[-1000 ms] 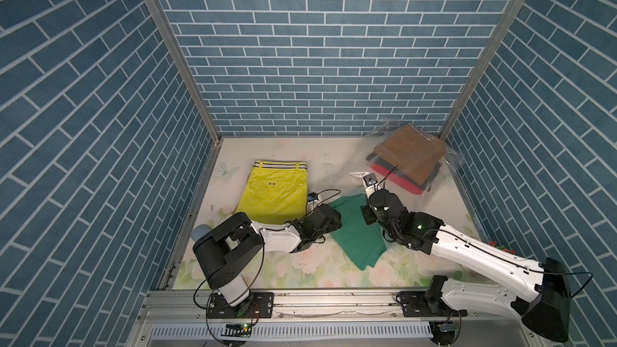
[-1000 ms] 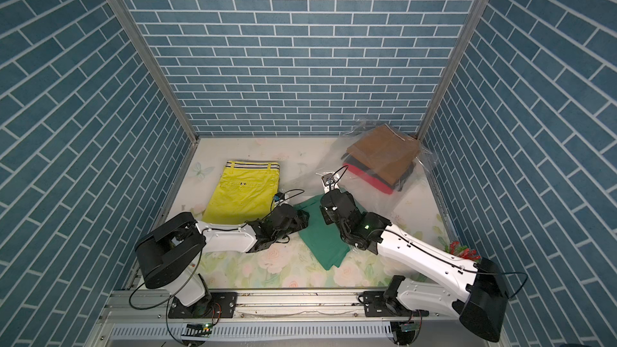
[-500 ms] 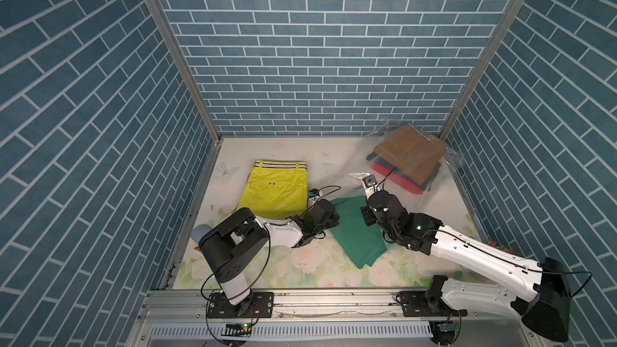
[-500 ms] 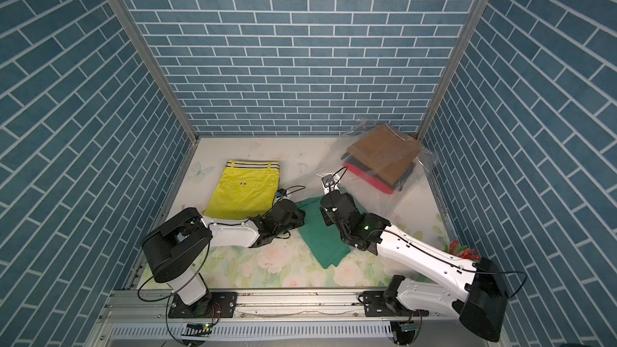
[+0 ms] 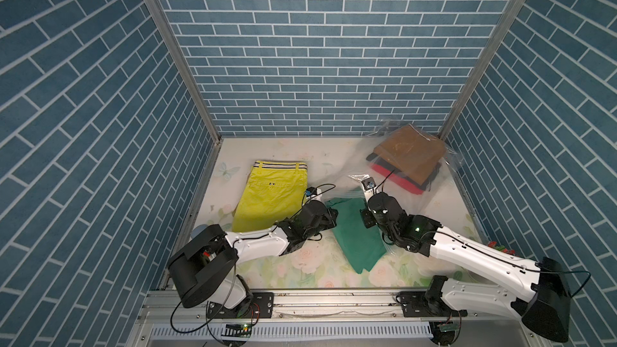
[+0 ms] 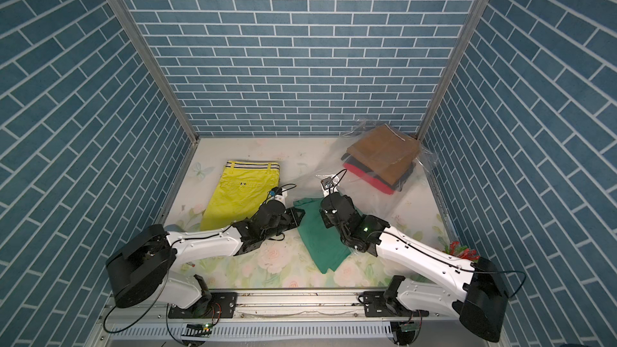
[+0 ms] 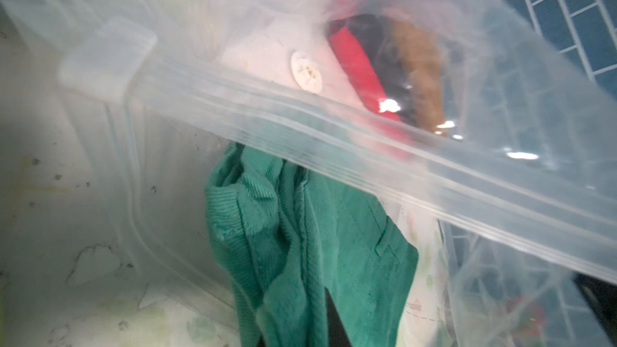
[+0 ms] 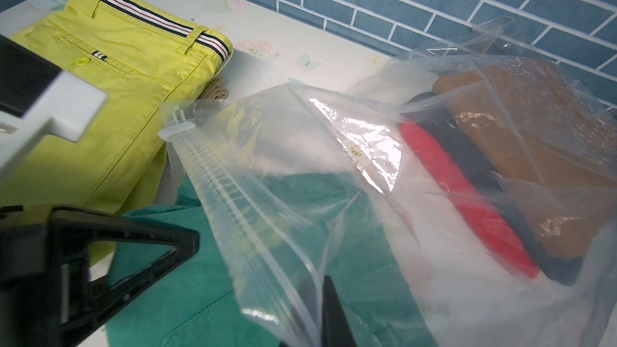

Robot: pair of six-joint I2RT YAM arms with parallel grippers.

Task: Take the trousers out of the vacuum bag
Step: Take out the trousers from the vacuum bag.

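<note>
Left tool point(image 6: 298, 214) is clamped on the edge of the green trousers point(image 5: 357, 238), mid surface point(image 5: 334, 161), partly under the vacuum bag point(image 8: 267, 148) mouth. Right tool point(image 8: 329, 315) pinches the bag's zip strip. Stacked trousers point(image 5: 410, 153) (brown/black/red) are inside the bag, back right. Lime-yellow pair point(image 5: 267, 201) is out, flat on the left.

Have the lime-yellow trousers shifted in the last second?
No. The lime-yellow trousers lie where they did: in both top views the waistband's end still sits just beside the butterfly print.
</note>
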